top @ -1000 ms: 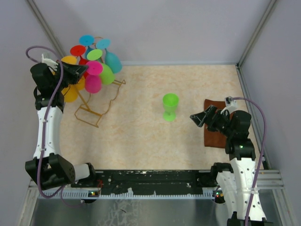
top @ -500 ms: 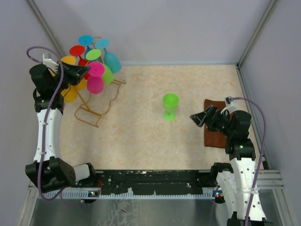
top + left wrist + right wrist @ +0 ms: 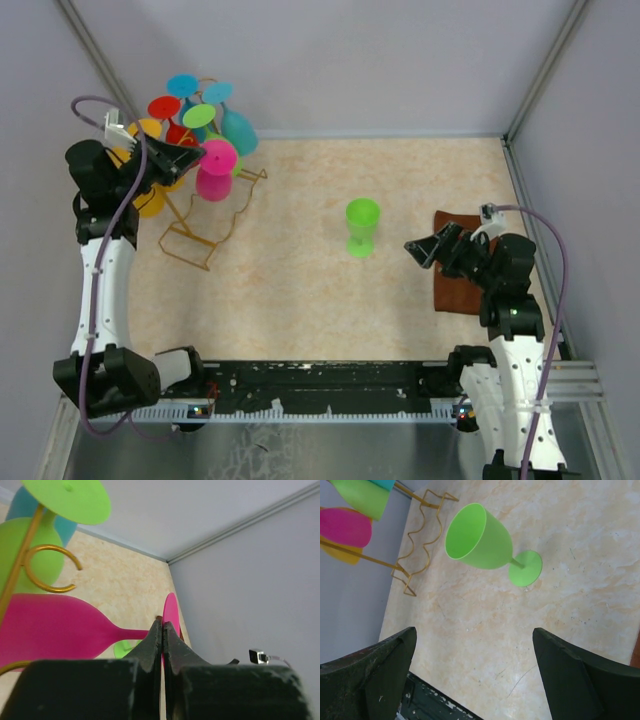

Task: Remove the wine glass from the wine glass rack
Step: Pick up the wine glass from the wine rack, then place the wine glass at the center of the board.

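I am watching the left gripper (image 3: 161, 637) pinching tight on the stem of the pink wine glass (image 3: 55, 625), right by its foot, with the bowl lying sideways against the wine glass rack (image 3: 24, 552); whether it is hanging on a hook I cannot tell. The right gripper (image 3: 475, 670) is hovering spread wide above the table (image 3: 290, 270), facing 1 green wine glass (image 3: 480, 537) standing upright, well apart from the rack

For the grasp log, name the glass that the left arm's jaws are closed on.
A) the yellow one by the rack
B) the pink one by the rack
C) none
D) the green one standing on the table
B: the left wrist view shows the left arm's jaws shut on the stem of the pink wine glass.
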Controlling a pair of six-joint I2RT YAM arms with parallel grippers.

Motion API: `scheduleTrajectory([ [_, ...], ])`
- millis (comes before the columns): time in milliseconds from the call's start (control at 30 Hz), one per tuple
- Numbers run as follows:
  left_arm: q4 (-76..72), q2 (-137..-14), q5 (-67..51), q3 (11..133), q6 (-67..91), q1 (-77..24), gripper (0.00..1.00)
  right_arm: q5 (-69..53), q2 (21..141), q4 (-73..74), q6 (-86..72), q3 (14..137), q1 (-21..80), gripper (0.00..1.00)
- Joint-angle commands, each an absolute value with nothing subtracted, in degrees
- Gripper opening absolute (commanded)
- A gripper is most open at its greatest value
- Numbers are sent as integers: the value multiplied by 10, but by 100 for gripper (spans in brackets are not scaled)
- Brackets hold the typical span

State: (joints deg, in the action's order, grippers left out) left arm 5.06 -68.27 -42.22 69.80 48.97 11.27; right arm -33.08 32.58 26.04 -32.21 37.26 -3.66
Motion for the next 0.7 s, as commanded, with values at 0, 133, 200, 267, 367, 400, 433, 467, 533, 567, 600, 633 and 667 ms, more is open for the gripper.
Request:
scheduleTrajectory([
  [0,-4,-649,-476,689,432,88,0,-341,314,222,-335,400,-42,99],
  [133,-10,-635,-489,682,361,35,0,-351,301,194,-346,392,-42,99],
  [200,-6,-633,-496,682,330,2,0,-356,293,179,-351,388,-41,99],
  [267,-6,-636,-506,681,312,-27,0,-365,287,161,-358,382,-41,99],
  [367,0,-638,-518,676,291,-61,0,-384,282,136,-370,375,-42,99],
  [400,3,-636,-516,674,280,-71,0,-392,283,132,-373,375,-42,99],
  [433,6,-634,-516,670,270,-82,0,-403,283,126,-373,375,-41,99],
  [467,7,-631,-516,666,262,-91,0,-413,283,119,-375,373,-41,99],
  [533,7,-627,-516,656,252,-109,0,-435,283,97,-384,368,-41,99],
  [567,6,-625,-517,650,251,-120,0,-448,283,82,-393,365,-42,99],
  [600,5,-624,-516,643,251,-130,0,-462,283,64,-403,360,-42,99],
  [633,2,-621,-516,633,254,-145,0,-476,283,47,-414,355,-41,99],
  [667,-2,-619,-516,622,256,-157,0,-488,284,27,-427,351,-41,99],
])
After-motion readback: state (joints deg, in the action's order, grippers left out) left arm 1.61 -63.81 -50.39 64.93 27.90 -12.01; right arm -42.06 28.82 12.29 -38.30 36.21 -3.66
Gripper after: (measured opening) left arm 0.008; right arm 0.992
